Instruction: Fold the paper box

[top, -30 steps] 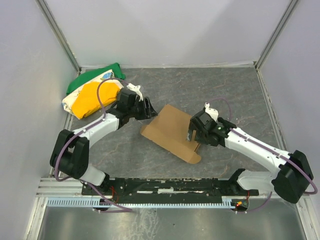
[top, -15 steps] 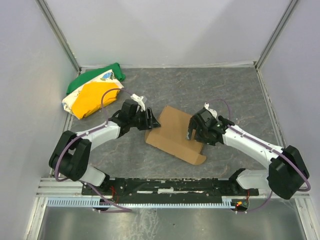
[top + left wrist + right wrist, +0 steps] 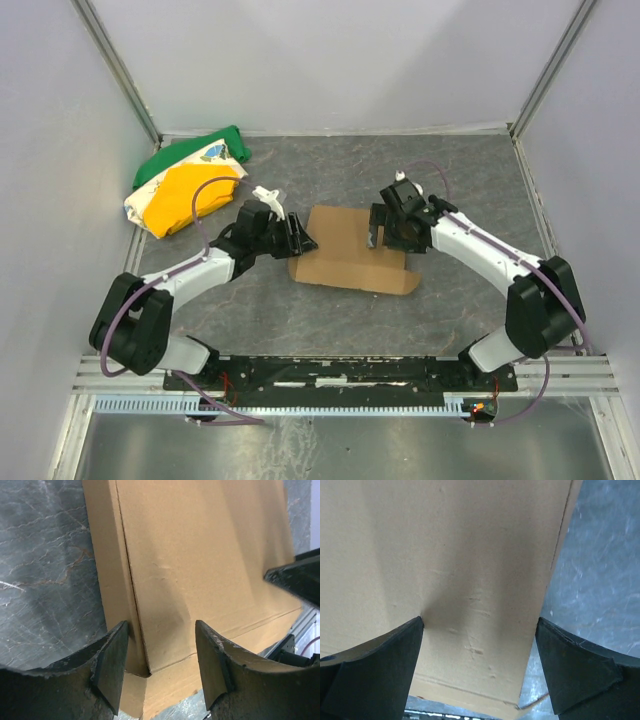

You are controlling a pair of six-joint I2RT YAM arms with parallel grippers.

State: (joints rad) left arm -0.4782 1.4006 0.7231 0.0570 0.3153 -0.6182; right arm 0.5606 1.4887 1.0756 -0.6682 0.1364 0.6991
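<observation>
The paper box [image 3: 345,255] is a brown cardboard box with raised sides, lying on the grey table in the middle of the top view. My left gripper [image 3: 298,238] is open at its left edge; in the left wrist view [image 3: 159,665] its fingers straddle a creased corner of the cardboard [image 3: 200,570] without closing on it. My right gripper [image 3: 378,238] is open over the box's right part; in the right wrist view [image 3: 479,660] its fingers stand wide apart above the cardboard [image 3: 450,555], one finger tip on the box.
A green, yellow and white cloth bundle [image 3: 185,185] lies at the back left by the wall. Grey walls enclose the table on three sides. The metal rail [image 3: 330,375] with the arm bases runs along the near edge.
The cardboard has turned from slanted to nearly level and shifted toward the back. My right gripper moved back and left with it; my left gripper stayed at its left edge.
</observation>
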